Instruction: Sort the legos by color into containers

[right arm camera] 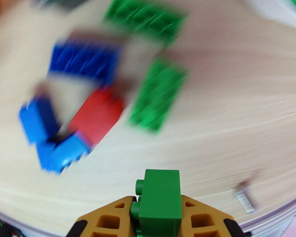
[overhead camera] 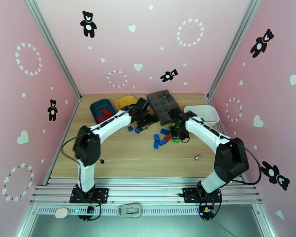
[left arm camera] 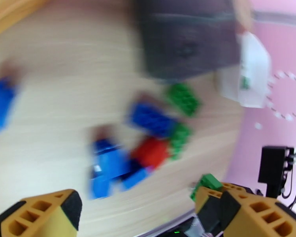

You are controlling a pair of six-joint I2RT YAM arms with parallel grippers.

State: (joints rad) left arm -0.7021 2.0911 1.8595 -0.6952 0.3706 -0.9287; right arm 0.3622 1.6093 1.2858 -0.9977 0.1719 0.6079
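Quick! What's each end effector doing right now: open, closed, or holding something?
Left end effector: open, holding nothing.
Right end effector: closed on a green lego.

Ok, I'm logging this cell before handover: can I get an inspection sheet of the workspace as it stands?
Surface: wooden table, no spills seen.
Job's things: loose legos mid-table in red, blue and green; red ones in the teal tray; green ones in the white tray; yellow tray partly hidden by an arm.
Clutter: grey tray, black bit, metal piece.
Pincers: left pincer open and empty; right pincer shut on a green brick.
Cables: black cables loop off each arm, clear of the legos.
Surroundings: pink walls with bears and hearts.
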